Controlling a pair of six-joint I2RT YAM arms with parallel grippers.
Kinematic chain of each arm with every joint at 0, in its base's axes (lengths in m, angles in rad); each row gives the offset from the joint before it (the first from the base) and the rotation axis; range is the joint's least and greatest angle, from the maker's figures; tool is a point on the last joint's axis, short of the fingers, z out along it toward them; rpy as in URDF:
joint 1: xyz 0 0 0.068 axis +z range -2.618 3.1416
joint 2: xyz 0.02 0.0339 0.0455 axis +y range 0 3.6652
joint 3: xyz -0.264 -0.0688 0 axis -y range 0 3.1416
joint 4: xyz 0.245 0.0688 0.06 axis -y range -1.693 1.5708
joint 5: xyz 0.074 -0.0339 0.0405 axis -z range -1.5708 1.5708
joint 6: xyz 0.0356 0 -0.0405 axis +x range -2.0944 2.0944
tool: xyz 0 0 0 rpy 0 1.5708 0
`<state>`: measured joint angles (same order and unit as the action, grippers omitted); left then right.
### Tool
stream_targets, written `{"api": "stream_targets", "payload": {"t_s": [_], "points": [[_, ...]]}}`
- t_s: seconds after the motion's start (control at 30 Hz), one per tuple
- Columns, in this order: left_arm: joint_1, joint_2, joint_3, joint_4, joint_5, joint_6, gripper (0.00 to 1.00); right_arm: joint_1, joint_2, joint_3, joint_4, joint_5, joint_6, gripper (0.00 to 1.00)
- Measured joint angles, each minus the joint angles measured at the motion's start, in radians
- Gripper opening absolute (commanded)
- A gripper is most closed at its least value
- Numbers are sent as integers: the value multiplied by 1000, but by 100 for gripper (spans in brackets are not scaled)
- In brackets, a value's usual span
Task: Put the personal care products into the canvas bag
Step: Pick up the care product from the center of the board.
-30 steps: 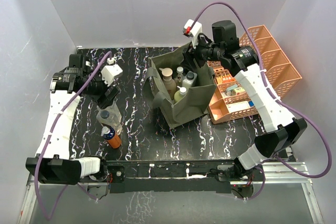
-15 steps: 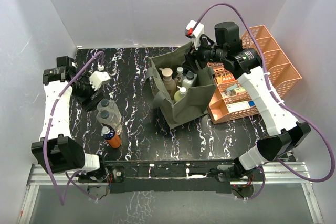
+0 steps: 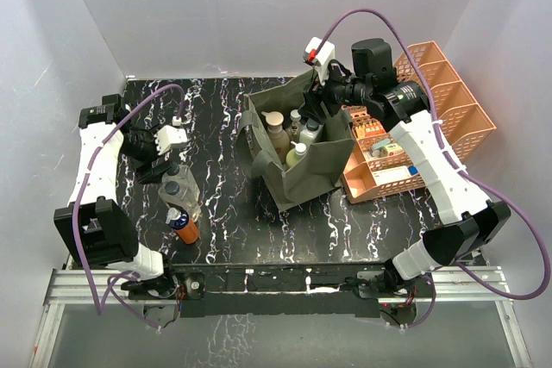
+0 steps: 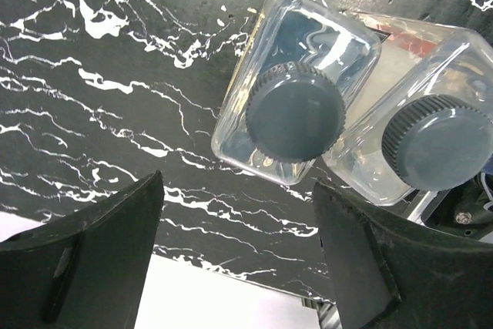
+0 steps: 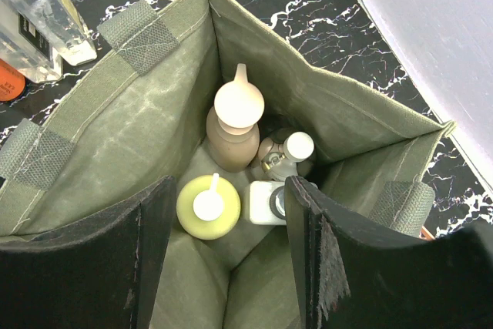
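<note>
Standing clear bottles (image 4: pixel 339 40), ribbed grey caps (image 4: pixel 295 112)

Open olive canvas bag (image 3: pixel 312 177) holds four upright bottles (image 5: pixel 231 125); three bottles (image 3: pixel 183 197) stand to its left.

Two clear bottles (image 3: pixel 179 194) stand touching near the table's (image 3: pixel 224 213) left edge; open marbled surface separates them from the canvas bag (image 3: pixel 302 174).

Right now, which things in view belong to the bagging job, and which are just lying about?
Job:
green bag
in it: tan bottle, yellow bottle, white bottle
out on the table: two clear bottles, orange bottle

Lying about:
orange organizer
small items in it
</note>
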<state>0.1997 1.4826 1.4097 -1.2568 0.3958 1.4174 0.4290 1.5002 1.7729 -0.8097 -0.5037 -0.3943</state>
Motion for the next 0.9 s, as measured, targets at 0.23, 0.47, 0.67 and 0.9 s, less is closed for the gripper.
{"api": "stream_targets", "payload": {"t_s": [0.23, 0.47, 0.67, 0.9], "points": [[-6, -5, -44, 2, 34, 103, 75, 0, 0, -1, 0, 0, 0, 61], [-11, -7, -66, 3, 39, 197, 70, 0, 0, -2, 0, -1, 1, 61], [-29, -7, -69, 2, 39, 253, 64, 0, 0, -3, 0, -1, 1, 61], [-55, -6, -69, 3, 39, 296, 56, 0, 0, -4, 0, -2, 1, 62]]}}
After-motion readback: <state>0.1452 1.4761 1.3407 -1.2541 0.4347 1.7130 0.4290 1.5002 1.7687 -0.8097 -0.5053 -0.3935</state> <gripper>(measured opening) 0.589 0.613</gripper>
